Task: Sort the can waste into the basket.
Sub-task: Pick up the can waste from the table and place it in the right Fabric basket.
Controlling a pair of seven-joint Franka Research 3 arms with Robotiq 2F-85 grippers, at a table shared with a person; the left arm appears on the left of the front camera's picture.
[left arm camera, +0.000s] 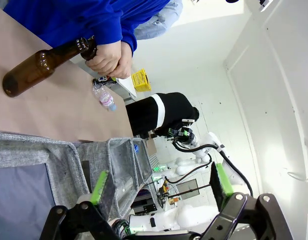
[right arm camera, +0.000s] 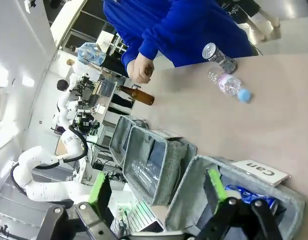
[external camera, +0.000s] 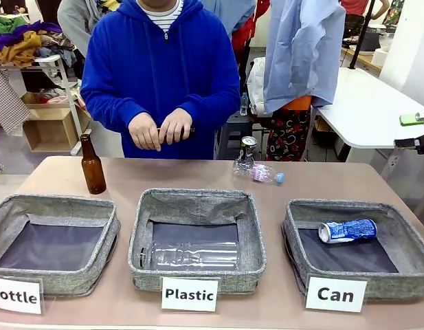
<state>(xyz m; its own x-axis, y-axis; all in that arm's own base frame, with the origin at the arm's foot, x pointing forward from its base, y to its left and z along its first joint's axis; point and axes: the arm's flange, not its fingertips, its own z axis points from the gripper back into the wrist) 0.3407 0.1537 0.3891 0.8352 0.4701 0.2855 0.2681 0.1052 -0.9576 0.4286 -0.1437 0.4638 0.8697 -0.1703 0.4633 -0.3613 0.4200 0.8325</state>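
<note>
Front view: crushed can (external camera: 248, 147) at 1 o'clock, beside plastic bottle (external camera: 261, 173). Right gripper (external camera: 413, 130), 3 o'clock, jaws wide, should straddle the can only, then go to the basket (external camera: 397, 283).

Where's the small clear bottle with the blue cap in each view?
Front view: the small clear bottle lies right of centre on the table's far side.
Left wrist view: the bottle is upper left, just below the person's hands.
Right wrist view: the bottle is upper right, on bare tabletop.
Shared landmark: the person's blue-sleeved hands, in every view.
</note>
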